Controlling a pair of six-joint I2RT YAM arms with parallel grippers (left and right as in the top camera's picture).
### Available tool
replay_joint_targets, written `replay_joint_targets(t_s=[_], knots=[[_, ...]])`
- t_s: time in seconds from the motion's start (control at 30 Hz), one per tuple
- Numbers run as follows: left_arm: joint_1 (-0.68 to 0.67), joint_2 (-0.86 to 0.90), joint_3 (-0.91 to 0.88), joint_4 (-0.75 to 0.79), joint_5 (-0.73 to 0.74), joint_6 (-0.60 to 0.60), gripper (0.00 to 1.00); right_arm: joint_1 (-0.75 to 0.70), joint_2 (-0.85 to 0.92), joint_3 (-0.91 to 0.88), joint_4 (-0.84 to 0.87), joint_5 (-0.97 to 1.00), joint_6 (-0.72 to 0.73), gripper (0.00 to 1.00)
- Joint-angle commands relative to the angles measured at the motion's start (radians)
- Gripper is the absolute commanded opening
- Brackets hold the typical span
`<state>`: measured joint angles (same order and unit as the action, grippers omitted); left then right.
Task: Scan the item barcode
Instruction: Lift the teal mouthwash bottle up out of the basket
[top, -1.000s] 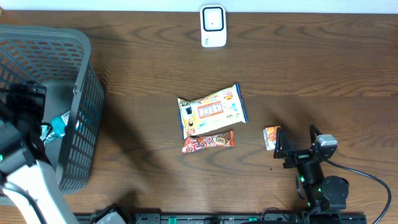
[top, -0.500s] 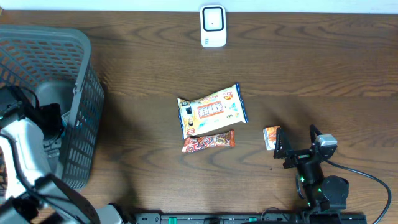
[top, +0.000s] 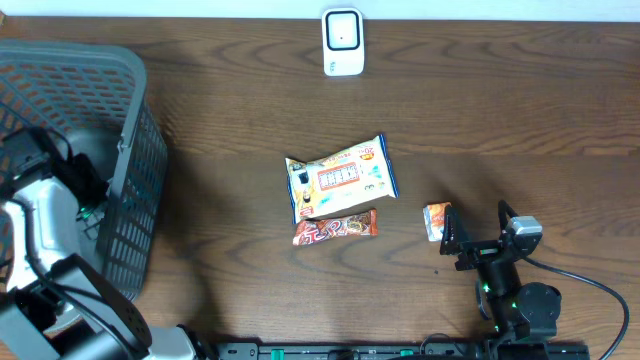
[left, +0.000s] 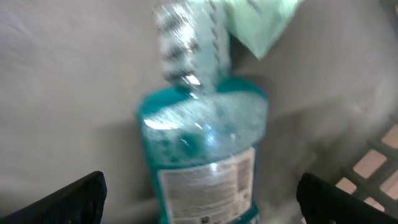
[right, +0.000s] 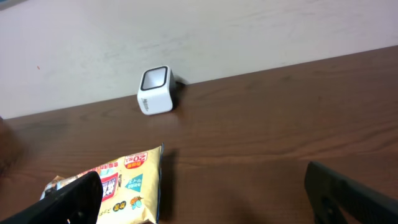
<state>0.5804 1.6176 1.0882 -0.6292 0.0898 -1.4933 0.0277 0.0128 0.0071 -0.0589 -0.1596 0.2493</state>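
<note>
Hemmed by the grey mesh basket (top: 130, 150), the left gripper (left: 205, 196) gaped empty over a glossy teal bottle (left: 202, 149); the right gripper (top: 475, 228) gaped empty above open wooden desk (top: 520, 120).

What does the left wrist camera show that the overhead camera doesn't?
Only the left wrist view shows the teal bottle, its foamy liquid and white label, up close between the left arm's wide-open jaws. Only the overhead view shows the white scanner, the snack bag, the snack bar, the small packet and the right arm. Both show the grey basket that holds the bottle.
</note>
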Motion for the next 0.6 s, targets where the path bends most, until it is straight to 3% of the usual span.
replay_joint_targets(t_s=[0.0,0.47,0.5,0.57], knots=[[-0.037,0.047,0.016,0.037,-0.025,-0.039,0.98,0.011,-0.004,-0.002,-0.003,0.004,0.005,0.99],[-0.056,0.259,0.016,0.156,-0.022,-0.057,0.98,0.011,-0.004,-0.002,-0.003,0.004,0.005,0.99],[-0.056,0.271,0.016,0.156,-0.023,-0.027,0.96,0.011,-0.004,-0.002,-0.003,0.004,0.005,0.99],[-0.056,0.289,0.016,0.156,-0.023,0.026,0.79,0.011,-0.004,-0.002,-0.003,0.004,0.005,0.99]])
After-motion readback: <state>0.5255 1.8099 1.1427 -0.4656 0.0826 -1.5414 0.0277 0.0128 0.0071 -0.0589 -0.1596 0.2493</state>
